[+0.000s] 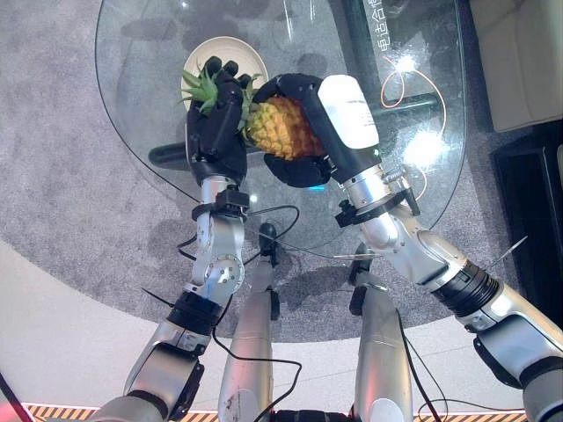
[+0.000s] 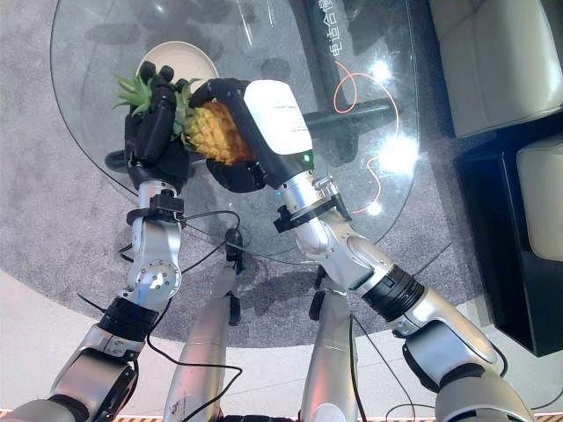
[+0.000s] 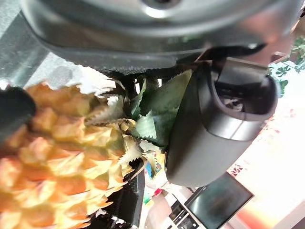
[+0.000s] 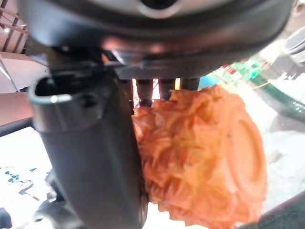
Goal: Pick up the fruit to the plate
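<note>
Your right robot hand point(image 1: 303, 132) is curled around the body of the pineapple point(image 1: 280, 126) and holds it above the glass surface point(image 1: 422, 105). Your left robot hand point(image 1: 215, 119) is closed around the pineapple's leafy crown point(image 1: 204, 88), at 9 o'clock from the fruit's body. The plate point(image 1: 230, 51) lies on the surface just past the crown, at about 12 o'clock from your left robot hand.

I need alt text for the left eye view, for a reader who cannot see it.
Both hands hold a pineapple above a round glass table: the left hand at its leafy crown, the right hand curled round its body. A pale plate lies beyond.
</note>
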Available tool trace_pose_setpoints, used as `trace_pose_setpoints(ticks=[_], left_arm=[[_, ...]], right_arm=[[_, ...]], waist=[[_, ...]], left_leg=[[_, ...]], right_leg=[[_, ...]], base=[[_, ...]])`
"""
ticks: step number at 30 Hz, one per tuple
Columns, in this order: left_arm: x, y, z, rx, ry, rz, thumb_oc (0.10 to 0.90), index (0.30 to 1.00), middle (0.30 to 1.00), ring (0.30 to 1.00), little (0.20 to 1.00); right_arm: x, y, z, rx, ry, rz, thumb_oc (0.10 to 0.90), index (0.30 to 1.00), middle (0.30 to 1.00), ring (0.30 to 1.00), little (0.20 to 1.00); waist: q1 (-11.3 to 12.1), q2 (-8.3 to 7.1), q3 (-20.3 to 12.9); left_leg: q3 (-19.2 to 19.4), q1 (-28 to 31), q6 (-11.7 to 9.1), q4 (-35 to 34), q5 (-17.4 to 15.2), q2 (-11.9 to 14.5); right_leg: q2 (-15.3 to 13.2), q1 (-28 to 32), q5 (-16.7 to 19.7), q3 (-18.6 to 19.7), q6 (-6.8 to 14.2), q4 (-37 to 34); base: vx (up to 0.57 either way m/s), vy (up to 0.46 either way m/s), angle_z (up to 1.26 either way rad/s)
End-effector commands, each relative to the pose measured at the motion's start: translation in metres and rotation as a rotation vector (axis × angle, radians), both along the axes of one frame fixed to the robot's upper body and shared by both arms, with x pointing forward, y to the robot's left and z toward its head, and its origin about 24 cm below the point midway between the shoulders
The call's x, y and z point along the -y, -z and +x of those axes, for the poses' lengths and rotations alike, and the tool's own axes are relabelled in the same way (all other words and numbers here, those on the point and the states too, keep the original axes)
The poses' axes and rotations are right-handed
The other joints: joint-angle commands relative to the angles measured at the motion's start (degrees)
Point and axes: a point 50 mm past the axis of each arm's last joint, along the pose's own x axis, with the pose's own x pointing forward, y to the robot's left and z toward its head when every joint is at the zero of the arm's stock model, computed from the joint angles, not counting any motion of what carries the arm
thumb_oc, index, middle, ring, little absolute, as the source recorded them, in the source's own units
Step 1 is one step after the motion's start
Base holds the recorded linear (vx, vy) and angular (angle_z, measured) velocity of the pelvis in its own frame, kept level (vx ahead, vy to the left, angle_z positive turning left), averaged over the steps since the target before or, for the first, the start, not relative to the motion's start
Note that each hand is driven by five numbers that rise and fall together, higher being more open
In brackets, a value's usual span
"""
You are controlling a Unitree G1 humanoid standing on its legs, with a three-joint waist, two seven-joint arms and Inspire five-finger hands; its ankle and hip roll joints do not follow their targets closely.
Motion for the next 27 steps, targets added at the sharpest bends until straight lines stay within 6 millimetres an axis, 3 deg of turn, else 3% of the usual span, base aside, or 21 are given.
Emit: trace_pose_setpoints(ticks=[1, 11, 12, 13, 14, 27], left_arm=[[0.020, -0.071, -0.022, 0.416, 0.058, 0.047, 0.100, 0.300, 0.300, 0.300, 0.200], [0.017, -0.072, -0.024, 0.428, 0.013, 0.018, 0.100, 0.300, 0.300, 0.300, 0.200], [0.016, -0.072, -0.025, 0.427, 0.001, 0.013, 0.100, 0.300, 0.300, 0.300, 0.200], [0.015, -0.071, -0.025, 0.422, -0.007, 0.008, 0.100, 0.300, 0.300, 0.300, 0.200], [0.014, -0.072, -0.025, 0.425, -0.016, 0.002, 0.100, 0.300, 0.300, 0.300, 0.200], [0.010, -0.070, -0.026, 0.403, -0.085, -0.024, 0.100, 0.300, 0.300, 0.300, 0.200]], right_arm=[[-0.034, -0.054, -0.045, 0.268, -0.282, 0.048, 0.100, 0.300, 0.300, 0.300, 0.200], [-0.031, -0.056, -0.043, 0.266, -0.261, 0.081, 0.111, 0.309, 0.309, 0.309, 0.211], [-0.030, -0.056, -0.043, 0.262, -0.257, 0.094, 0.199, 0.385, 0.385, 0.385, 0.299], [-0.029, -0.055, -0.042, 0.256, -0.247, 0.108, 0.723, 0.834, 0.834, 0.834, 0.823], [-0.027, -0.056, -0.041, 0.252, -0.243, 0.120, 0.800, 0.900, 0.900, 0.900, 0.900], [-0.024, -0.053, -0.040, 0.257, -0.212, 0.178, 0.800, 0.900, 0.900, 0.900, 0.900]], waist=[[0.07, -0.56, -1.08], [-0.03, -0.48, -1.08], [-0.05, -0.48, -1.08], [-0.07, -0.50, -1.08], [-0.01, -0.47, -1.08], [-0.25, -0.49, -1.08]], left_leg=[[3.73, 1.67, 0.77, 2.95, -6.85, -2.83], [3.66, 1.38, 0.78, 2.73, -6.45, -2.89], [3.66, 1.50, 0.75, 2.67, -6.48, -2.90], [3.66, 1.92, 0.70, 2.67, -6.82, -2.94], [3.67, 1.45, 0.75, 2.58, -6.43, -2.89], [3.73, 1.82, 0.61, 2.26, -6.70, -2.88]], right_leg=[[1.92, 4.78, 5.83, -3.38, 1.09, -11.35], [1.94, 4.52, 6.39, -3.23, 1.02, -11.80], [1.94, 4.61, 6.30, -3.21, 1.03, -11.78], [1.89, 4.97, 5.87, -3.20, 1.07, -11.63], [1.95, 4.60, 6.34, -3.26, 0.99, -11.90], [2.00, 4.67, 5.72, -3.16, 0.98, -11.55]], base=[[0.00, 0.000, 0.00], [0.00, 0.000, 0.00], [0.00, 0.000, 0.00], [0.00, 0.000, 0.00], [0.00, 0.000, 0.00], [0.00, 0.000, 0.00]])
